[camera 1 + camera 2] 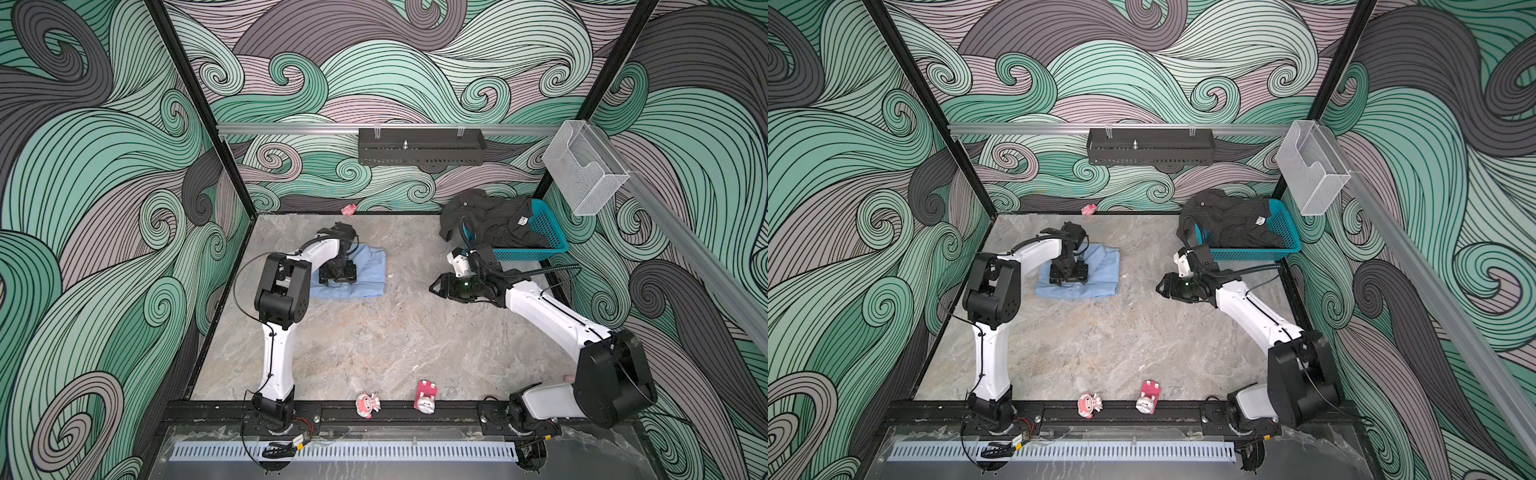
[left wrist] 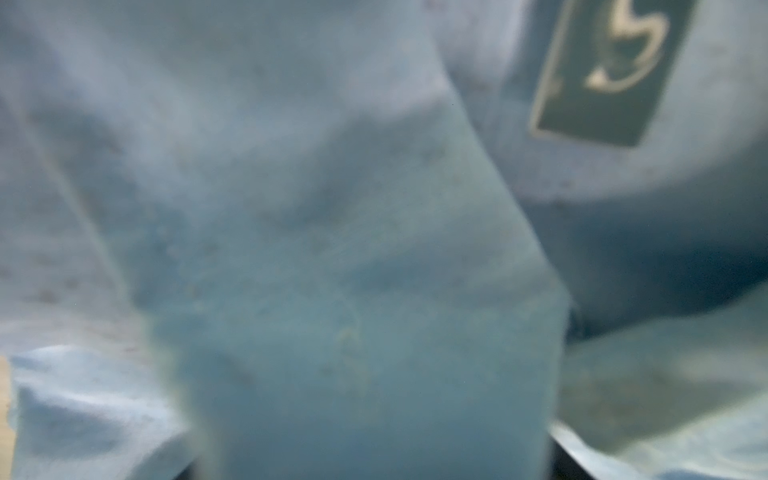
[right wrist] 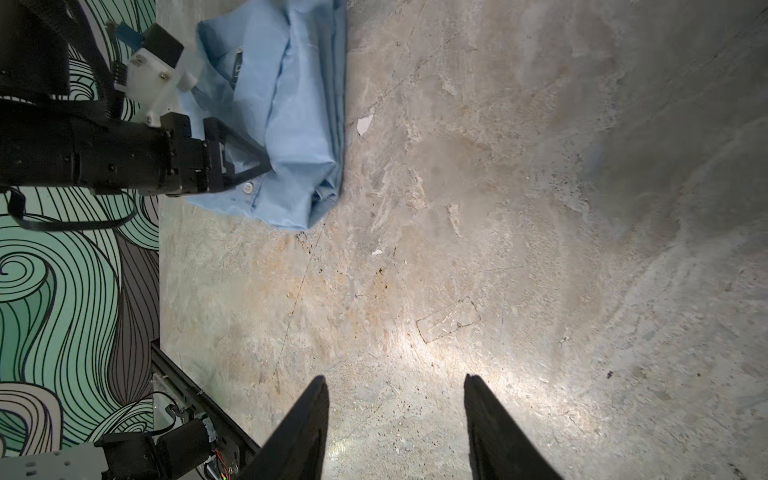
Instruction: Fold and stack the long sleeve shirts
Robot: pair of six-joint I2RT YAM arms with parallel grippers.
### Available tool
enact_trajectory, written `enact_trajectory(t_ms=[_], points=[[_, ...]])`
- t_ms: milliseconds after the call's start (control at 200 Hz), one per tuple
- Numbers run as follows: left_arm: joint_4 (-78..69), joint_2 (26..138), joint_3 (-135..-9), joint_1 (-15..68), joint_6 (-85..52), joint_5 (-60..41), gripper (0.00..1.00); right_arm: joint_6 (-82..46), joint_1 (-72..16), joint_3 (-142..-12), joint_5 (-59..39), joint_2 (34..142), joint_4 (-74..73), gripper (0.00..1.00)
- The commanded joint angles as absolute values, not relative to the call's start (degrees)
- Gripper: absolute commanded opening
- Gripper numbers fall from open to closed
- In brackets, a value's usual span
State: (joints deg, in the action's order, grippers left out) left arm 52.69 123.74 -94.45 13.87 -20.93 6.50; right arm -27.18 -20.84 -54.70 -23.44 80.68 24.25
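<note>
Overhead, the left arm bends sharply at the elbow, its left gripper [image 1: 335, 281] pointing down onto the folded light blue shirt [image 1: 368, 272] on the table [image 1: 374, 353]; whether its jaws are apart I cannot tell. The right arm reaches inward, its right gripper [image 3: 395, 378] spread and empty above bare tabletop. The charcoal shirt [image 1: 490, 220] lies heaped in the teal basket [image 1: 550, 232].

Both top views look steeply down on the whole table [image 1: 374, 340]. Both wrist views share the light blue shirt [image 3: 291, 104]: left camera very close, right camera farther.
</note>
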Motion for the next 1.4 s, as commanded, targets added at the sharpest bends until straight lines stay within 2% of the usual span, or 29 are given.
enact_trajectory(t_ms=[0,145,390,465,555,615,695,776,846,916,1041,1181,1396], points=[[57.8,129.6,-98.3,8.4,-16.2,12.0,0.79,-26.4,-20.5,-54.2,-24.7,80.0,22.6,0.53],[58.7,135.2,-110.4,4.2,-10.4,13.2,0.79,-26.2,-20.2,-54.8,-25.8,81.3,22.7,0.53],[69.3,153.1,-144.5,-1.7,0.0,13.6,0.79,-25.0,-19.4,-56.2,-25.3,81.8,23.7,0.53],[70.2,154.5,-148.6,-2.4,1.9,13.3,0.79,-24.6,-19.1,-56.7,-25.3,82.3,23.8,0.52],[68.7,150.3,-147.6,-2.3,2.4,11.9,0.8,-24.1,-18.6,-57.3,-24.5,82.5,23.3,0.52],[66.2,144.4,-143.9,-2.0,1.8,10.0,0.81,-23.8,-18.0,-57.5,-23.1,81.9,23.0,0.53],[58.5,132.2,-132.8,-1.7,-0.1,6.6,0.82,-23.8,-16.9,-55.9,-19.6,79.1,21.0,0.53],[46.1,117.1,-116.3,-1.7,-3.3,2.1,0.82,-21.5,-16.1,-50.4,-12.5,72.5,13.6,0.53],[33.8,104.1,-100.1,-1.7,-7.0,0.3,0.82,-16.9,-16.0,-42.9,-3.8,64.3,5.4,0.58],[20.7,92.4,-84.0,-1.7,-10.4,0.8,0.83,-10.3,-16.0,-33.8,4.1,56.3,-4.9,0.6],[1.3,75.3,-58.2,-1.7,-17.1,9.5,0.83,0.1,-15.7,-23.0,19.9,48.4,-15.6,0.67],[-8.5,67.5,-40.8,-1.7,-19.1,16.5,0.85,3.7,-13.4,-16.8,25.1,51.3,-26.3,0.71],[-10.9,71.1,-34.9,-1.7,-20.7,22.8,0.84,2.2,-9.1,-16.2,19.4,70.1,-41.1,0.76]])
